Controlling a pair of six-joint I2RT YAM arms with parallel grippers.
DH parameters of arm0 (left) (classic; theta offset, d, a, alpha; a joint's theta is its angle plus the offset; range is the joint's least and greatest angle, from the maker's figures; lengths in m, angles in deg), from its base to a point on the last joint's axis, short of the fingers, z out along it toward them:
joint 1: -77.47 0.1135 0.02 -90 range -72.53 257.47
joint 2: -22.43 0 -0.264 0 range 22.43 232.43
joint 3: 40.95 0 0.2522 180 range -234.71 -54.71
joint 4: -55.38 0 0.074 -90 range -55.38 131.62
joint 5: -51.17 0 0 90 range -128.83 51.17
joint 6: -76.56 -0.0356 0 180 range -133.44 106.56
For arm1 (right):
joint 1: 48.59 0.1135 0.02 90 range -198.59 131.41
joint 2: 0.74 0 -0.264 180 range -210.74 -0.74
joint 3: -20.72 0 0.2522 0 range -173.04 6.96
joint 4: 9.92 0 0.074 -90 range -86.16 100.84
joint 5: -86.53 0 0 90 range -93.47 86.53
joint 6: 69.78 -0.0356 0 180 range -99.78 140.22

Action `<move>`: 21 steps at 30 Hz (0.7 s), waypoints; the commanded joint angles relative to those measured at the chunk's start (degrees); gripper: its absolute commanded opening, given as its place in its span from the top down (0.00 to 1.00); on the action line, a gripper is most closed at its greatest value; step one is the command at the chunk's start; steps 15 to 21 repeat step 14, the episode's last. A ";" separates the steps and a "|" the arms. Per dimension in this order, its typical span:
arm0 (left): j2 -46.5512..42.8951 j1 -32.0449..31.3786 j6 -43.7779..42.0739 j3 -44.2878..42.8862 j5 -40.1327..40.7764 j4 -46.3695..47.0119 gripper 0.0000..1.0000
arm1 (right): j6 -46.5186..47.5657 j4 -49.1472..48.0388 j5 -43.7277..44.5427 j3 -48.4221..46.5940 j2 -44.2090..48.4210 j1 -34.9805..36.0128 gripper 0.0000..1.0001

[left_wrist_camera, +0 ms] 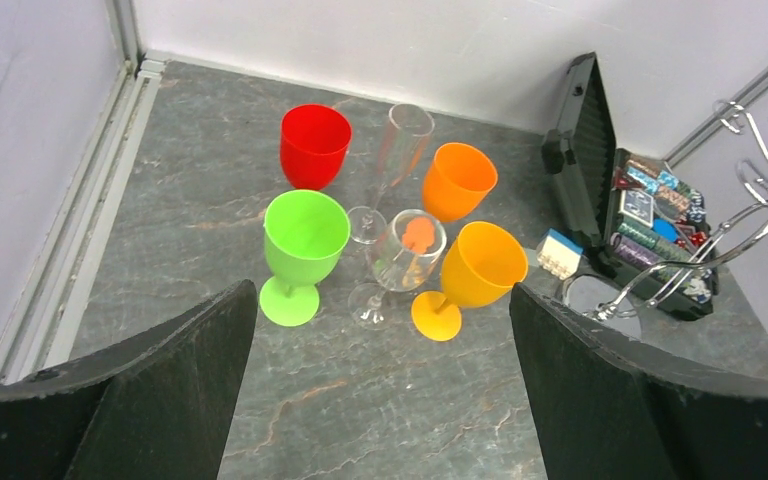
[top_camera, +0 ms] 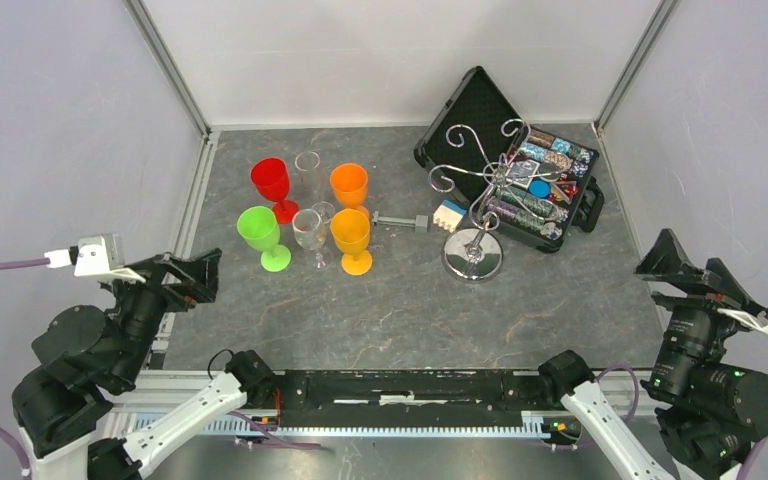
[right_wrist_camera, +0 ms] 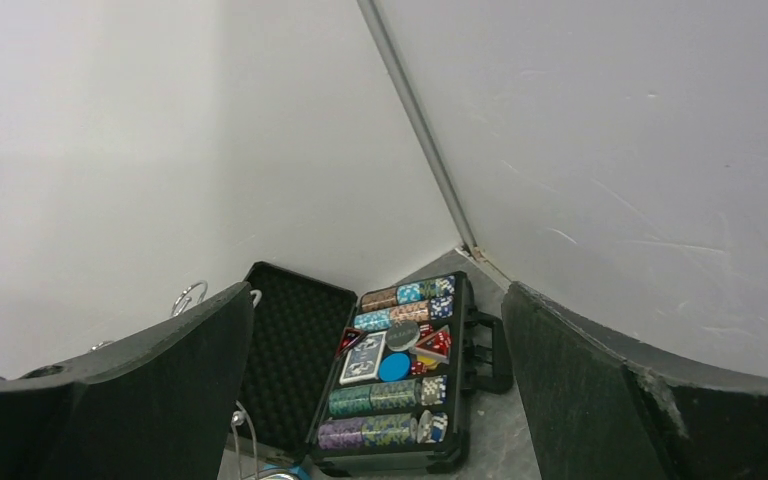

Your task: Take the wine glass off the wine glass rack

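The rack (top_camera: 472, 258) stands upright on the bench (top_camera: 380, 320) at the right centre, its base just in front of the open case (top_camera: 480, 110). I can make out no glass hanging from its curled arms, though a clear one would be hard to see there. Six glasses (top_camera: 309, 228) stand together well to its left. The rack lies ahead and to the left of the right tool (top_camera: 695, 272), which looks nearer than the left tool (top_camera: 185, 278). Both tools gape wide and hold nothing.

black arms (top_camera: 85, 348), white links (top_camera: 188, 410), purple cables (top_camera: 0, 266)
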 commanded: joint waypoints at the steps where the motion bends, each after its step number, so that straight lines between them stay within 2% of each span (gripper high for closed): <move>1: -3.43 -0.07 2.89 1.47 2.60 -1.04 0.00 | 1.94 2.44 2.64 -0.40 1.33 0.06 0.02; 21: -6.02 0.99 4.17 -0.77 1.59 -0.95 0.00 | 1.07 2.84 2.14 -0.87 1.78 0.06 0.02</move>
